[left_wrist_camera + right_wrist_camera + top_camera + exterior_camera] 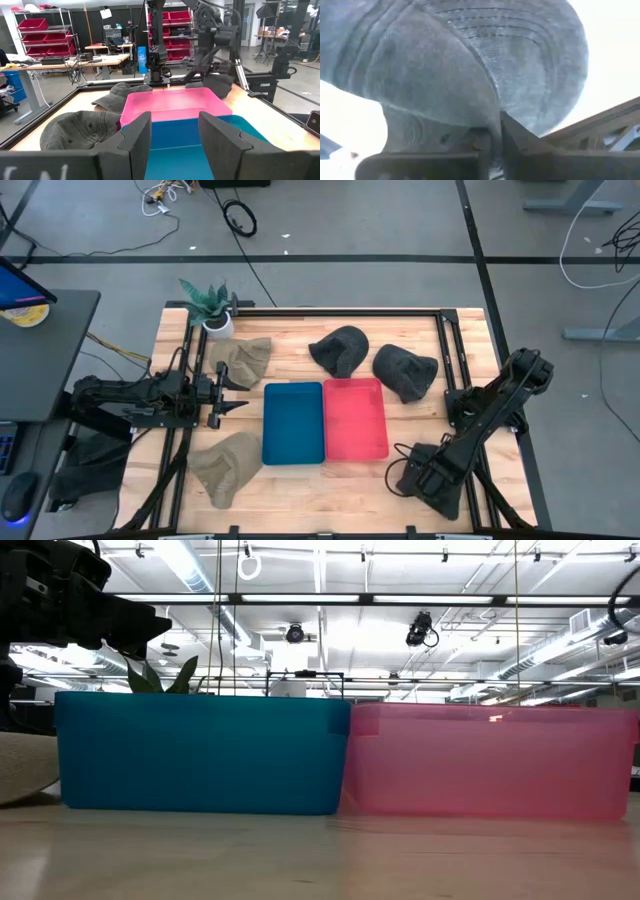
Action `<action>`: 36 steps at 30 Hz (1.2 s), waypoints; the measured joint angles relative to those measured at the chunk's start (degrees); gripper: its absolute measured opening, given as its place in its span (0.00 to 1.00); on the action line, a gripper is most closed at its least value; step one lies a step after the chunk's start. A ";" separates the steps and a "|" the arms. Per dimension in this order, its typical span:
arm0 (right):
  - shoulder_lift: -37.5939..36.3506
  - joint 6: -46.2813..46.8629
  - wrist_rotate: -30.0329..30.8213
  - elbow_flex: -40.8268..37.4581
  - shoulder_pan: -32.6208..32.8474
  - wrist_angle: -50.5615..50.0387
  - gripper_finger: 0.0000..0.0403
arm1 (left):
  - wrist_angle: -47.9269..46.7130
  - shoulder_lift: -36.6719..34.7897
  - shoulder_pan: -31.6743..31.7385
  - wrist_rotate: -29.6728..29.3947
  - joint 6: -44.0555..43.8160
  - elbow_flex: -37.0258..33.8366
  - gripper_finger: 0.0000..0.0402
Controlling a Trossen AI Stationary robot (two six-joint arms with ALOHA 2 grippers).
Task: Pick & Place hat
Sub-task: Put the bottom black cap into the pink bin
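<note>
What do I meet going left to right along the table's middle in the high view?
Left gripper → blue bin → pink bin → right arm's base.

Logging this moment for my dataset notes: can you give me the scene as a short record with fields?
left gripper: open, empty, beside the blue bin
right gripper: shut on the brim of a grey hat
blue bin: mid-table, looks empty
pink bin: against the blue bin's side, looks empty
tan hats: two, on the left arm's side
dark hats: three, two of them at the table's far edge
</note>
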 joint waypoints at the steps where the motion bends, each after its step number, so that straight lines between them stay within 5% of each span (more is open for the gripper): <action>1: -0.22 -0.55 0.04 1.05 -0.02 -1.16 0.04 | -0.01 0.01 -0.01 0.00 -0.02 0.01 0.42; 8: -2.22 -2.96 2.09 9.79 -0.45 -12.89 0.02 | 0.01 0.00 0.00 -0.01 0.00 0.01 0.42; 17: -3.12 -15.55 17.84 19.18 -7.11 -19.26 0.00 | 0.01 0.00 0.00 0.00 0.00 0.01 0.42; 26: -3.13 -42.48 29.31 22.18 -23.67 -10.39 0.00 | 0.02 0.00 0.00 -0.02 -0.02 0.01 0.42; 36: -3.13 -63.70 25.48 19.59 -40.38 2.32 0.00 | 0.00 0.00 -0.02 0.00 0.00 0.02 0.42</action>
